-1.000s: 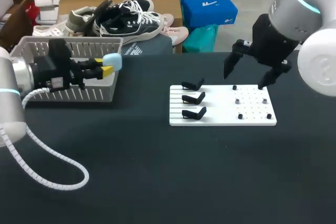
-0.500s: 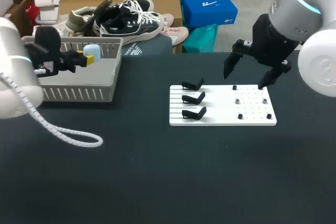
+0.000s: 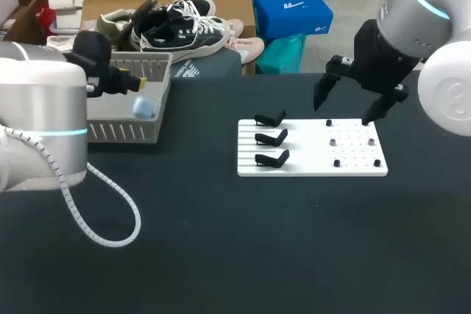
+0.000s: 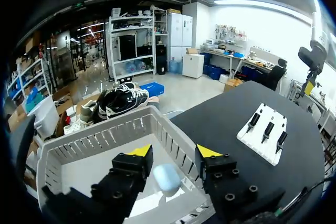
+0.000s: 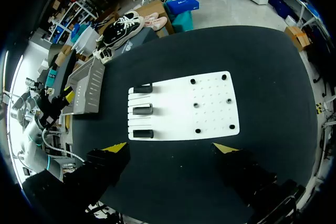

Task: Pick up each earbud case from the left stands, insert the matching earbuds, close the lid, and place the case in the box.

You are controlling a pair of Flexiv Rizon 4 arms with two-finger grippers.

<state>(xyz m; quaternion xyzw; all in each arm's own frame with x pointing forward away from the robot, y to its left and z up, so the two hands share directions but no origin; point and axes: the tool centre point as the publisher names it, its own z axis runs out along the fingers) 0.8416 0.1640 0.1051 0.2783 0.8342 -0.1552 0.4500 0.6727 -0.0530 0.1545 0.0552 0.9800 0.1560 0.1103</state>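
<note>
Head view: L gripper (image 3: 134,79) hangs over the white slatted basket (image 3: 118,131) at the table's (image 3: 221,240) far left. Its yellow tips are apart w/ nothing pinched. The case (image 3: 143,106) is under it, inside the basket, close to the wall nearest the board. It's pale blue, smooth and rounded like a pebble. Can't tell whether it lies on the basket floor. R gripper (image 3: 343,110) hovers above the far edge of the white board (image 3: 309,167), fingers spread wide, holding nothing. The board lies flat at mid-table, well apart from the basket. Three black stands (image 3: 272,137) sit in a column on its left part, and small dark and grey studs dot its right part.

L wrist view: the case shows between the two fingers but lower, w/ a gap on each side and neither touching it. It's an oblong w/ soft corners, light blue and matte. The lid seam is too small to tell. White basket walls run round it. The board and stands lie off to the right, beyond the basket.

R wrist view: the fingers are wide apart above bare black table, w/ the board ahead of them. The stands are on the board's side nearer the basket. The L arm is over the basket. The case can't be made out here.
</note>
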